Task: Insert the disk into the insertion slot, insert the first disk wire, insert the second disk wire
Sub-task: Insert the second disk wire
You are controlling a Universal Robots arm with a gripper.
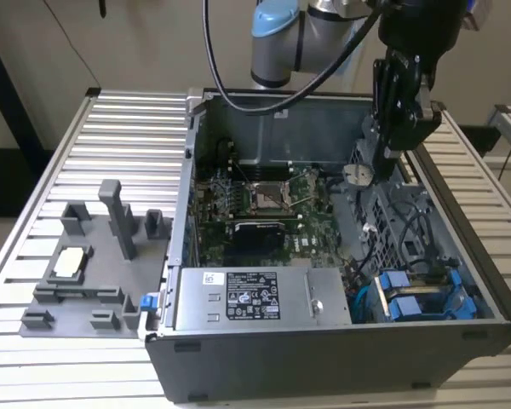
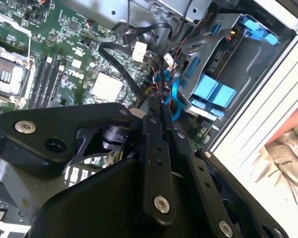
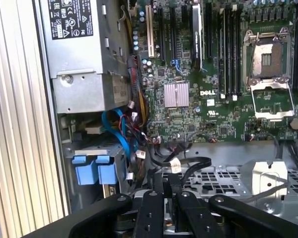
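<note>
An open computer case lies on the slatted table. In its near corner, on the exterior view's right, the grey drive cage with the insertion slot holds blue carrier tabs. I cannot tell which carrier holds the disk. Blue wires and a black wire with a white plug run beside the cage. My gripper hangs above the perforated cage, fingers nearly shut, most likely on something thin.
The motherboard fills the case floor and the silver power supply sits at the near wall. The perforated grey cage lies under my gripper. A grey fixture stands on the table at the exterior view's left.
</note>
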